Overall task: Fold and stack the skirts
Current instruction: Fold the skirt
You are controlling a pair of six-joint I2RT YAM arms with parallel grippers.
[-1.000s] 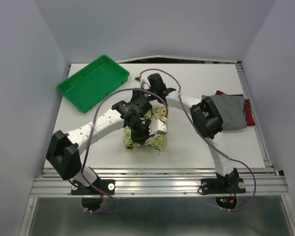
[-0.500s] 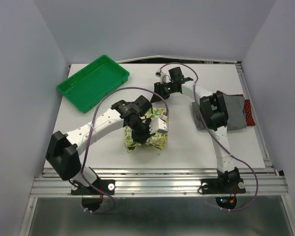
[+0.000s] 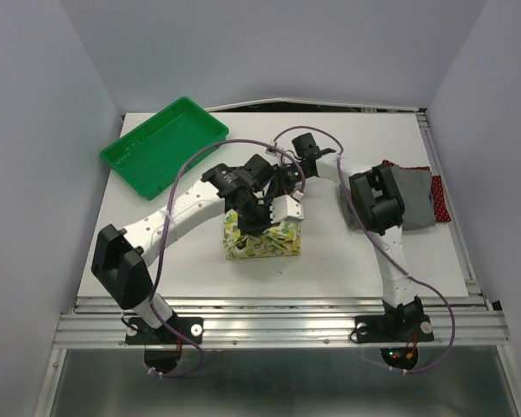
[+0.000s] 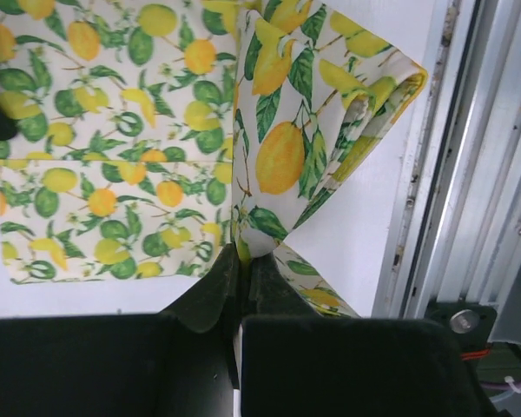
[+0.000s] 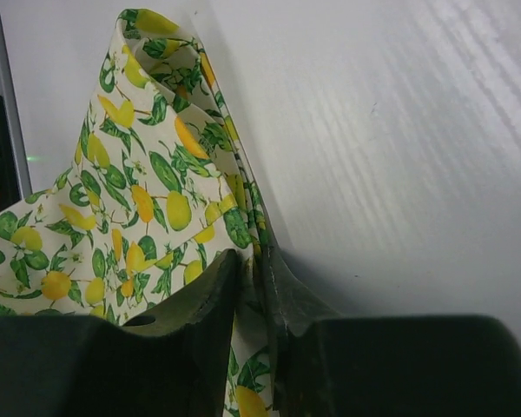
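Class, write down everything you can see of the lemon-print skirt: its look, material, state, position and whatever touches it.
The white skirt printed with yellow lemons and green leaves looks like thin woven cloth. It lies near the middle of the white table top, partly folded into a rough rectangle. The left gripper pinches a raised fold and the right gripper an edge down at the table top, fingers shut on it.

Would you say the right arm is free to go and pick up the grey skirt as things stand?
Probably not yet: the right gripper is shut on the lemon-print skirt and would have to let go first. The grey skirt itself lies partly beneath the right arm's elbow, off to the right.
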